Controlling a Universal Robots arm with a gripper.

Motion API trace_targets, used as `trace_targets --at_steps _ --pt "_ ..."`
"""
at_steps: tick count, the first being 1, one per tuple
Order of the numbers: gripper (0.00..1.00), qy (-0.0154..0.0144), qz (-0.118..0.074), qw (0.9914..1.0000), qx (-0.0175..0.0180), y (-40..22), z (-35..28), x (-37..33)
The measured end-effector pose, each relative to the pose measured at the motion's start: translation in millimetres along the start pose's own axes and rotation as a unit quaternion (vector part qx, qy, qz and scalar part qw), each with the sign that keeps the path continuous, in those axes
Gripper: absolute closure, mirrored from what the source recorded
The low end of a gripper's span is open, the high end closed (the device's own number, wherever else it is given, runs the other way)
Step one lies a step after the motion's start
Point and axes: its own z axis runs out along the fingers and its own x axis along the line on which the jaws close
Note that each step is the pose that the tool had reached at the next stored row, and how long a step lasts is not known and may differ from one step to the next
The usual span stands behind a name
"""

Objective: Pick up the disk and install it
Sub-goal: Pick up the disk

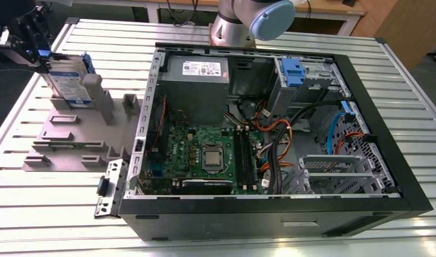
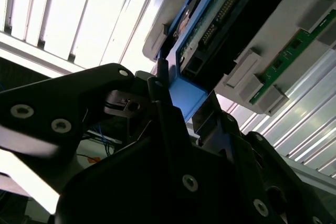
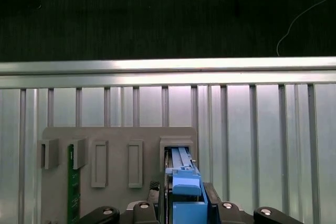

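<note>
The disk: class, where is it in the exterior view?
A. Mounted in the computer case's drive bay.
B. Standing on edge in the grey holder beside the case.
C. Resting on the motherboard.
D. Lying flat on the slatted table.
B: the disk stands upright in the grey holder, outside the open computer case, with the gripper at its top.

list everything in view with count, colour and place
silver hard-drive disk in blue plastic frame: 1, silver-blue, upright in fixture
grey slotted fixture plate: 1, grey, exterior view's left
black open metal computer case: 1, black, table centre
grey metal power-supply box: 1, grey, inside case
green motherboard: 1, green, case floor
bare blue plastic tab: 1, blue, case drive bay
slatted aluminium table: 1, silver, under everything
black gripper: 1, black, shut on disk's frame
grey robot arm: 1, grey, behind case
</note>
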Motion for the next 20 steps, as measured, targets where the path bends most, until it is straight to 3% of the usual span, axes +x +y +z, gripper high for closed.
trace_targets --at_steps 11,13,20 --pt "0.56 0.0000 0.000 1.00000 0.0000 -0.1 2.6 0.0" --pt "0.64 0.0000 0.000 1.00000 0.0000 -0.1 2.7 0.0" --pt "0.64 0.0000 0.000 1.00000 0.0000 -0.1 2.9 0.0"
